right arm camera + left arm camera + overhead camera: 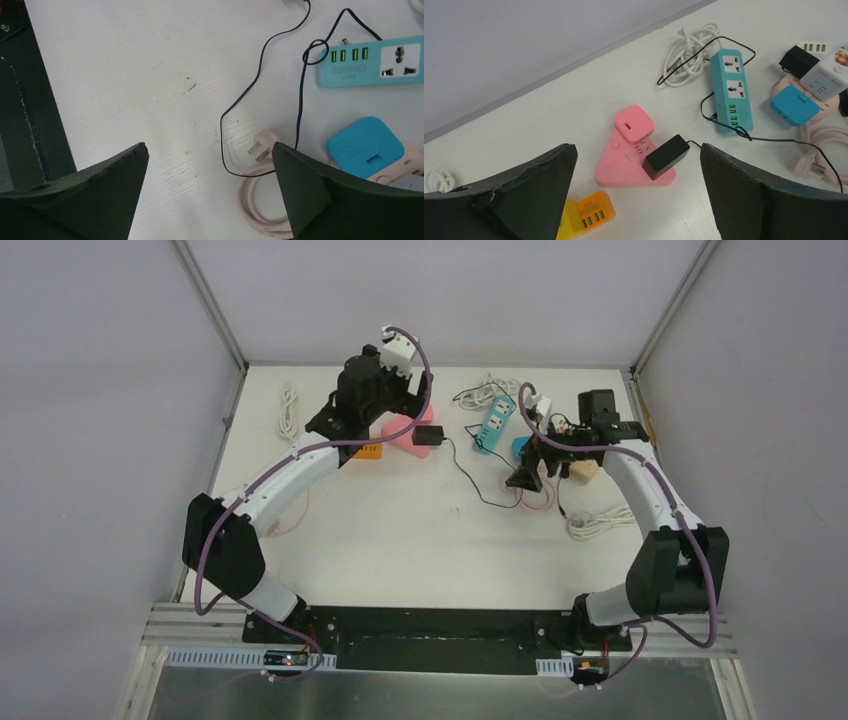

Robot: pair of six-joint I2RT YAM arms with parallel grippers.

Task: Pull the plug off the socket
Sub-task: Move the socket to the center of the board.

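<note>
Black plug (665, 156) sits on the pink socket (624, 167) beneath the left gripper (636, 146), spread wide and empty.

Bright, even, diffuse light falls from above; the white table (400, 540) looks matte and evenly lit. Shadows are faint and soft-edged. In both wrist views the fingers (524, 200) at 5 and 7 o'clock are dark with little detail, while the table beyond is sharp.
</note>
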